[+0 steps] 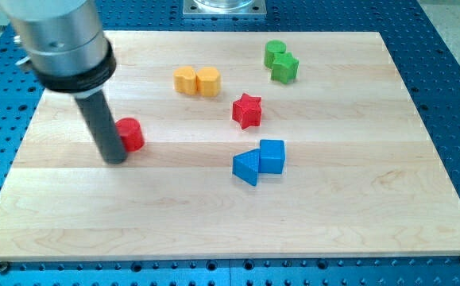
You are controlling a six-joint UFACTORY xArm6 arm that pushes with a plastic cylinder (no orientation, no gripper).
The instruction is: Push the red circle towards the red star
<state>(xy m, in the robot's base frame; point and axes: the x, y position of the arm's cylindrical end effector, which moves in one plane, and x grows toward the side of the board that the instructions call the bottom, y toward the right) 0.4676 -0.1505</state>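
Observation:
The red circle (130,133) lies on the wooden board at the view's left. The red star (247,110) lies near the board's middle, well to the right of the circle and slightly higher in the view. My tip (115,160) rests on the board, touching or almost touching the red circle's left lower side. The rod rises from it up to the large grey arm body at the view's top left.
Two yellow blocks (197,80) sit side by side above and between the circle and star. A blue triangle (246,167) and blue cube (272,156) lie below the star. Two green blocks (280,61) sit at the top right. The board (357,199) is ringed by a blue perforated table.

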